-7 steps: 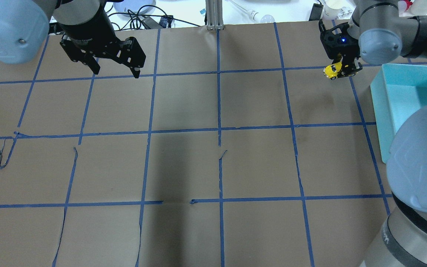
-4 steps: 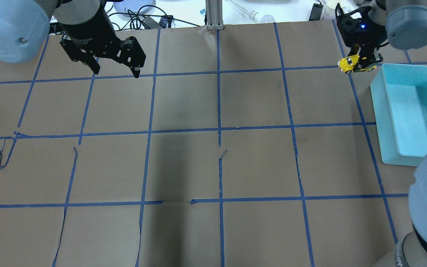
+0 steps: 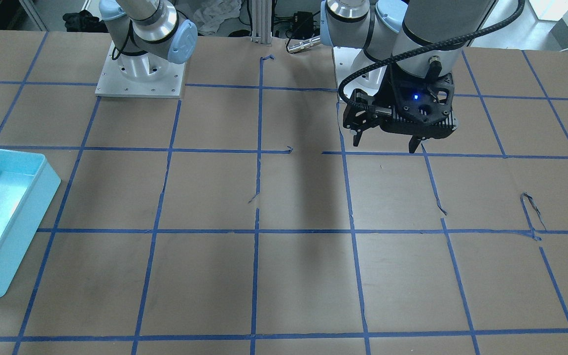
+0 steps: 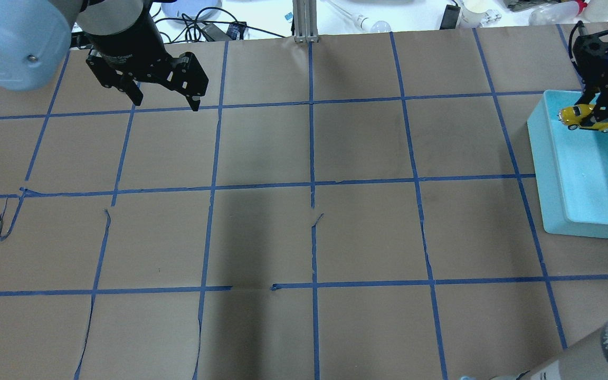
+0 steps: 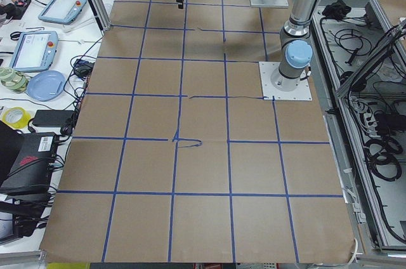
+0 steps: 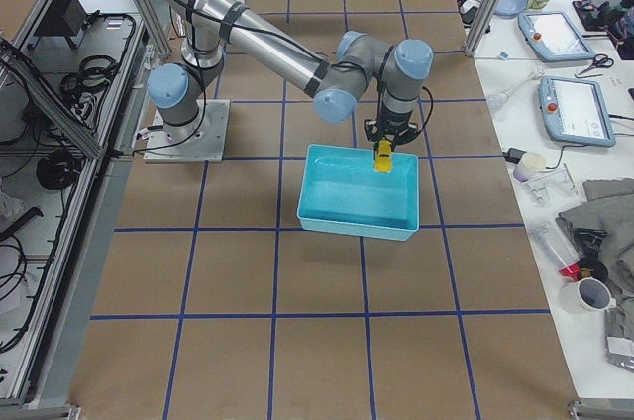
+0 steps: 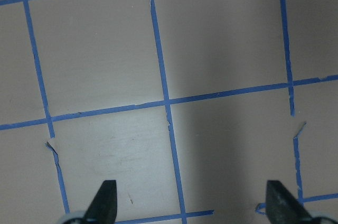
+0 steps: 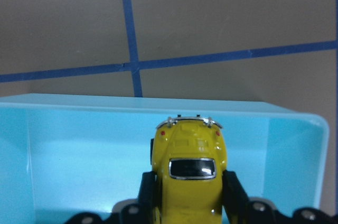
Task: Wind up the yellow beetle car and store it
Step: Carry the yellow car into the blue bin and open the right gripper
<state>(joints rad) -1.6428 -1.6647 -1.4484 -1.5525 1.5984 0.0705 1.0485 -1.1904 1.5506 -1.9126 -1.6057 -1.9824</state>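
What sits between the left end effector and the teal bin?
Between the left end effector and the teal bin, only bare brown paper with blue tape lines, per the overhead view.

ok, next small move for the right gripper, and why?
Probably lower a little toward the bin floor before releasing. The right gripper is shut on the glossy yellow beetle toy car, which hangs inside the rim of the open light-blue plastic bin but looks clear of its floor.

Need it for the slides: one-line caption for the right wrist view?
Right gripper holds the yellow beetle car over the turquoise bin, with the taped brown table beyond.
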